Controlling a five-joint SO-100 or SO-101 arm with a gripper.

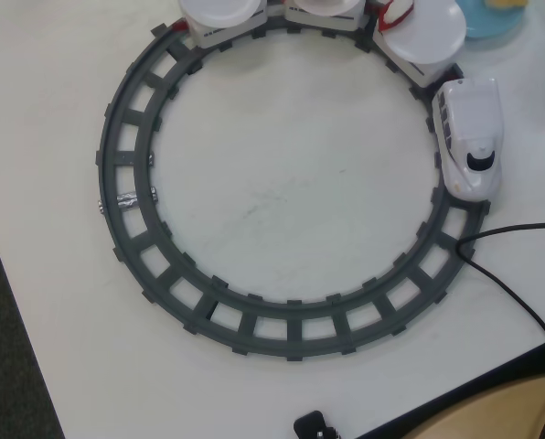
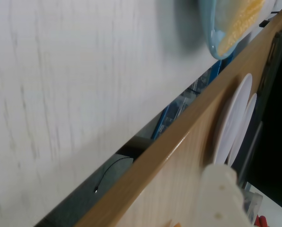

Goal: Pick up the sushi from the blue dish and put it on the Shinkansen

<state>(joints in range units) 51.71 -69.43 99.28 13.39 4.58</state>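
Note:
The blue dish (image 1: 492, 20) lies at the top right corner of the overhead view, cut by the frame edge, with the yellow sushi (image 1: 507, 4) on it. The white Shinkansen (image 1: 468, 135) stands on the right side of the track, nose toward the front, pulling cars topped with white plates (image 1: 425, 33). The wrist view is tilted and blurred. There the blue dish (image 2: 211, 33) and the sushi (image 2: 241, 21) sit at the top edge. My gripper (image 2: 222, 196) shows only as one pale finger at the bottom edge, far from the dish. The arm is outside the overhead view.
The dark grey ring track (image 1: 254, 322) fills the white table. A red-and-white sushi piece (image 1: 396, 13) lies on a car. A black cable (image 1: 515, 288) crosses the right. The wooden edge (image 2: 179, 156) and white discs (image 2: 233, 120) show in the wrist view.

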